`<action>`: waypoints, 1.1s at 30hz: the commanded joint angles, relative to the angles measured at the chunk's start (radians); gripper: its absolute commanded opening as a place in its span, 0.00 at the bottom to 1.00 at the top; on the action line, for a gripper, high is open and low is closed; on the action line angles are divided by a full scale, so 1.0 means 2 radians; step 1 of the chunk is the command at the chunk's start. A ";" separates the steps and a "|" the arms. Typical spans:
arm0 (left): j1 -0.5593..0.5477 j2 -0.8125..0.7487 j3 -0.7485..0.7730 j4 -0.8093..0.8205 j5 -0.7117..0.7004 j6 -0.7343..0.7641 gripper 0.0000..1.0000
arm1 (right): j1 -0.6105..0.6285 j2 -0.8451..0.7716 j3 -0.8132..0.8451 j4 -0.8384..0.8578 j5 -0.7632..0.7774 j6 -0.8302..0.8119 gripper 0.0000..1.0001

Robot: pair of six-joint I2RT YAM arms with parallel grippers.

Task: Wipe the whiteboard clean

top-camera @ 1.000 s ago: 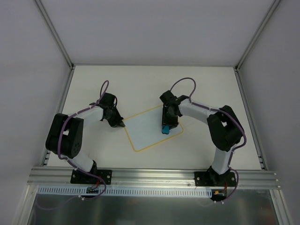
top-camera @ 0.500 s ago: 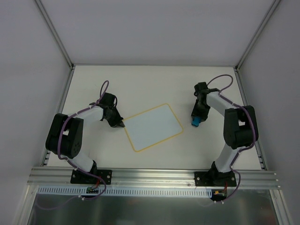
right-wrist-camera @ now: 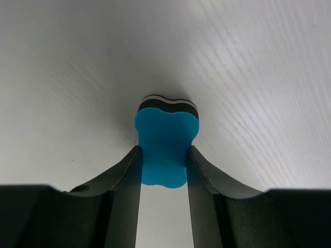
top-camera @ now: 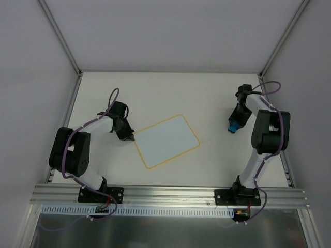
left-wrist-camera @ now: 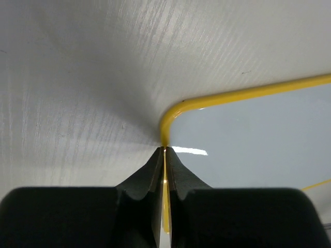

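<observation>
The whiteboard [top-camera: 166, 141], white with a yellow rim and no marks on it, lies flat mid-table. My left gripper [top-camera: 131, 138] is shut, its tips [left-wrist-camera: 165, 150] down on the yellow rim at the board's left corner [left-wrist-camera: 170, 116]; a strip of rim shows in the slit between the fingers. The board's surface [left-wrist-camera: 258, 139] stretches off to the right of them. My right gripper [top-camera: 235, 124] is off the board, near the table's right side, shut on the blue eraser [top-camera: 234, 127]. In the right wrist view the eraser [right-wrist-camera: 166, 132] sits between the fingers [right-wrist-camera: 164, 150], its black felt side towards the table.
Aluminium frame rails [top-camera: 271, 121] run along the table's right and left [top-camera: 67, 113] edges. White walls enclose the back and sides. Bare tabletop [top-camera: 217, 150] lies between the board and the right arm.
My right arm has swung from over the board's right part out to the right side of the table, carrying the eraser. The left gripper has stayed at the board's corner.
</observation>
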 commanded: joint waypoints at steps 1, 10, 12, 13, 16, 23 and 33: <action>-0.002 -0.022 0.023 -0.012 -0.011 0.013 0.06 | -0.015 0.015 0.017 -0.020 0.000 -0.006 0.13; -0.003 -0.042 0.038 -0.016 -0.018 0.022 0.43 | -0.022 0.012 0.019 -0.019 -0.005 -0.012 0.55; -0.003 -0.051 0.042 -0.020 -0.024 0.026 0.47 | -0.021 0.002 0.018 -0.019 -0.003 -0.013 0.74; -0.003 -0.059 0.046 -0.020 -0.026 0.029 0.51 | -0.022 -0.004 0.017 -0.019 0.000 -0.015 0.79; -0.003 -0.082 0.056 -0.027 -0.040 0.040 0.64 | -0.023 -0.035 0.015 -0.023 0.004 -0.016 0.91; -0.003 -0.147 0.085 -0.047 -0.092 0.088 0.99 | -0.028 -0.146 0.022 -0.033 0.011 -0.046 0.99; -0.003 -0.243 0.172 -0.089 -0.184 0.226 0.99 | -0.036 -0.323 0.088 -0.032 0.059 -0.154 0.99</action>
